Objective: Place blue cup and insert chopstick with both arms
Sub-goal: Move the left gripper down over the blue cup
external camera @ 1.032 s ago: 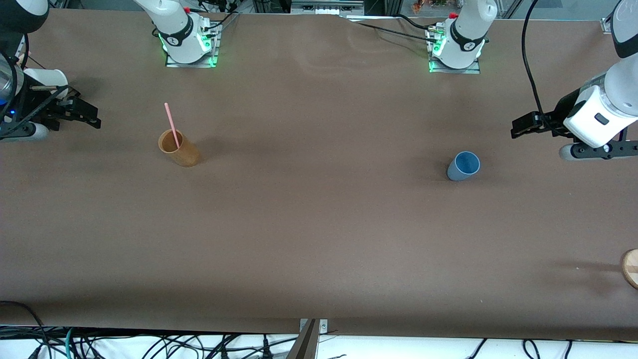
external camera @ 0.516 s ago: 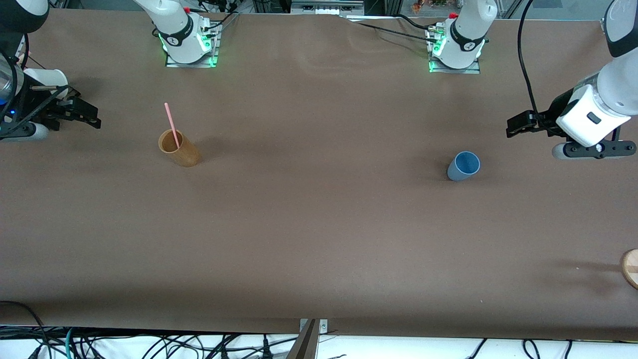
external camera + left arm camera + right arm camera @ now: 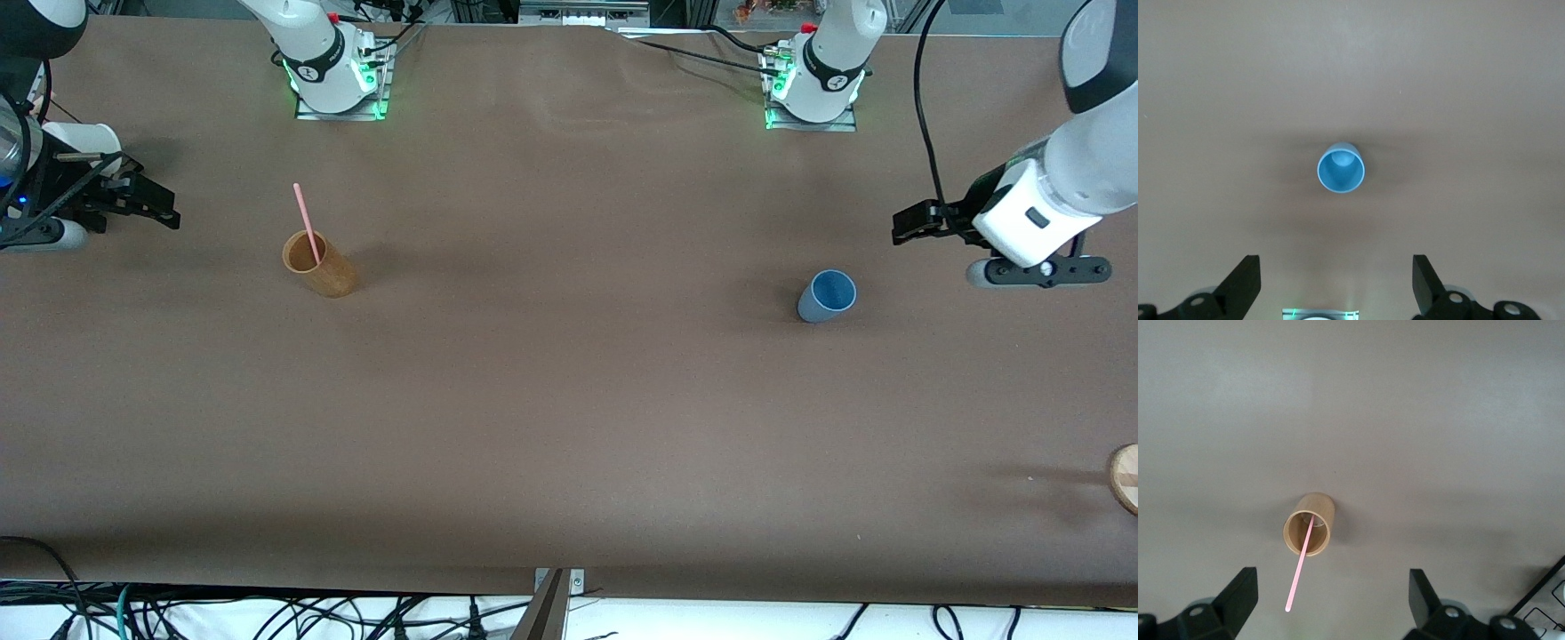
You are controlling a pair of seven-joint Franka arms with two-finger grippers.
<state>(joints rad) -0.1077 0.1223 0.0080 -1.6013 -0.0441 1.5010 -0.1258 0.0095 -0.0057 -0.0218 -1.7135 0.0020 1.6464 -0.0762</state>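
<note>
Chopstick in brown cup — upright.

Blue cup upright; pink chopstick leaning in brown cup.

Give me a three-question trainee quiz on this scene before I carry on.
1. True or false: the chopstick stands in the brown cup.
2. Which claw is over the table beside the blue cup? A) left B) right
3. Fill in: both claws are ____.

Key: 1 true. 2 A: the left claw is at that end; the right claw is at the brown cup's end. 3 open.
</note>
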